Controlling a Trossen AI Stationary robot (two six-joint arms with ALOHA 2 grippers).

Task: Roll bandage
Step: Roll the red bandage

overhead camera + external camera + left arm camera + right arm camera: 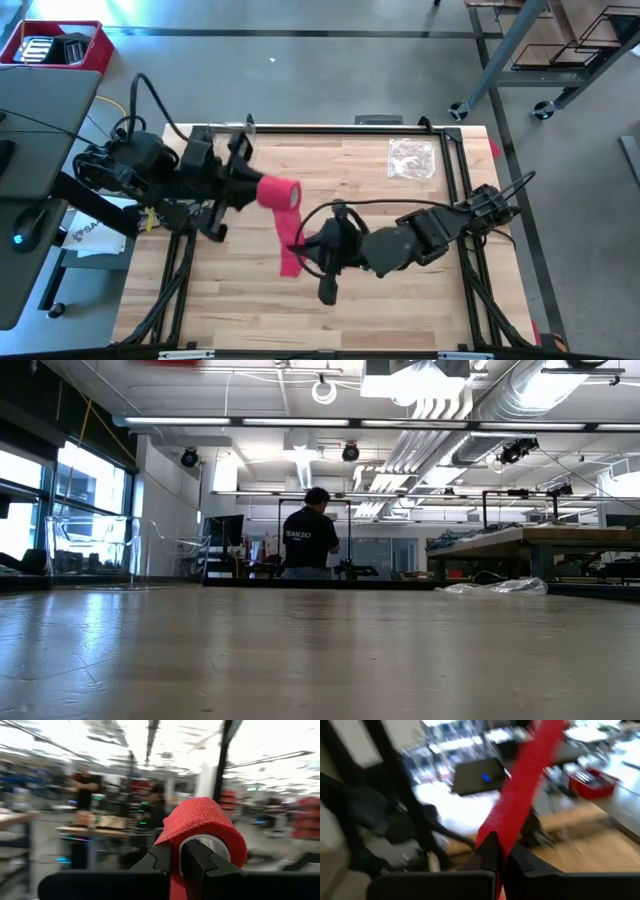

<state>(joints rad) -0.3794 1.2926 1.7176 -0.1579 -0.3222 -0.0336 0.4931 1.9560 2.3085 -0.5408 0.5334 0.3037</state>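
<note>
The bandage is a bright red roll [281, 193] with a loose strip [291, 232] running from it toward the table's near edge. My left gripper [258, 188] is shut on the roll, above the table's left middle; the roll also shows in the left wrist view [205, 825]. My right gripper [303, 245] is shut on the strip near its free end [290, 266]. In the right wrist view the strip [530, 775] runs straight away from my fingers. The low view shows neither gripper, only a bit of the bandage at its top edge. My left gripper holds the roll at its open end [172, 837], pinching the red wall between its two fingers. One finger [202, 862] stands in front of the pale core [212, 845]; the other [160, 860] is outside. The roll is lifted, its axis about level. My right gripper pinches the strip [496, 832] between its two fingers, a short way from the free end, with the fingers across it. The strip runs straight from the fingers up to the roll. A short tail [290, 266] sticks out past the fingers.
A crinkled clear plastic bag [411, 158] lies at the table's far right, and also shows in the low view [495, 587]. A person [310, 540] stands in the room beyond the table. Bare wood [400, 310] lies along the near edge.
</note>
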